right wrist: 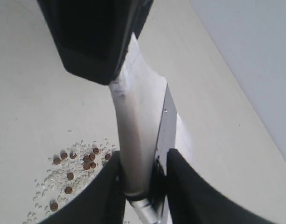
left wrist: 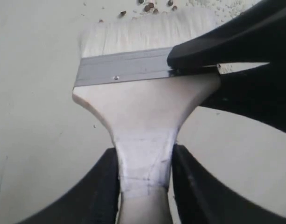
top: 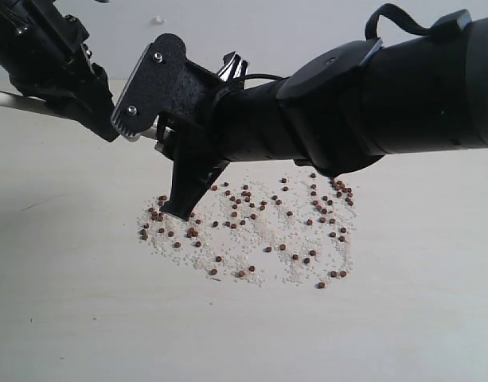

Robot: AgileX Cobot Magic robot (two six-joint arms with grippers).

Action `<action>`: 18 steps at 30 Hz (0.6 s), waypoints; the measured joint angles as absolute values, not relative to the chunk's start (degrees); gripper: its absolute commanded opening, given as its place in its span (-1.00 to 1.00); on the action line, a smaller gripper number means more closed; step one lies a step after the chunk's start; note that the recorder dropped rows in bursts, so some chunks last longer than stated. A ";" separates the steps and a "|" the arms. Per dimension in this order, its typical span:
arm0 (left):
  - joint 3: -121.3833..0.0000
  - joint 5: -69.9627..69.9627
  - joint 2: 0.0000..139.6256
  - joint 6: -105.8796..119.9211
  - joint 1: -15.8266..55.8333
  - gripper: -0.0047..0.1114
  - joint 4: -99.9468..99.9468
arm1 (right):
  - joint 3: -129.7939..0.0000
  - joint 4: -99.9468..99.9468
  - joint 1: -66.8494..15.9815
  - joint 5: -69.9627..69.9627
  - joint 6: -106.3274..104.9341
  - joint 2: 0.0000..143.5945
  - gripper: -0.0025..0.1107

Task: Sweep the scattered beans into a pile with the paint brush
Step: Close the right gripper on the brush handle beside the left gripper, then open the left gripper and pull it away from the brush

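The paint brush (left wrist: 143, 107) has a pale handle, a silver band and whitish bristles. My left gripper (left wrist: 145, 156) is shut on the narrow neck of its handle. My right gripper (right wrist: 143, 158) is shut across the brush's edge by the silver band (right wrist: 165, 126). Reddish-brown beans (top: 251, 223) lie mixed with whitish crumbs in a wide loose patch on the table, not heaped. In the exterior view the right gripper (top: 182, 205) points down at the patch's left side and, with the left gripper (top: 96, 111), hides most of the brush. A few beans (left wrist: 149, 6) lie just beyond the bristle tips.
The pale table top (top: 84, 318) runs on bare in front of and beside the bean patch. A light wall (top: 291, 32) rises behind it. The thick black right arm (top: 387, 95) hangs over the patch's back right part.
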State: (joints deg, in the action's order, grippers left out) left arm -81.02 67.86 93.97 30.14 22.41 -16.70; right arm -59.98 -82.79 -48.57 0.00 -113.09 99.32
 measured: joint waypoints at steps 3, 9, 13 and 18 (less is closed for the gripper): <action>-81.02 66.43 93.97 30.59 22.41 0.01 -16.70 | -59.98 -82.91 -48.57 -0.46 -112.98 99.32 -0.96; -81.27 60.57 93.03 31.31 22.41 0.10 -16.48 | -59.98 -83.19 -48.91 1.70 -111.19 98.81 -0.96; -81.27 60.44 91.94 31.31 22.41 0.10 -15.37 | -59.98 -83.67 -48.91 1.70 -111.08 98.81 -0.96; -81.27 58.51 89.35 31.43 22.41 0.10 -9.94 | -59.98 -84.05 -48.91 1.70 -110.11 98.81 -0.96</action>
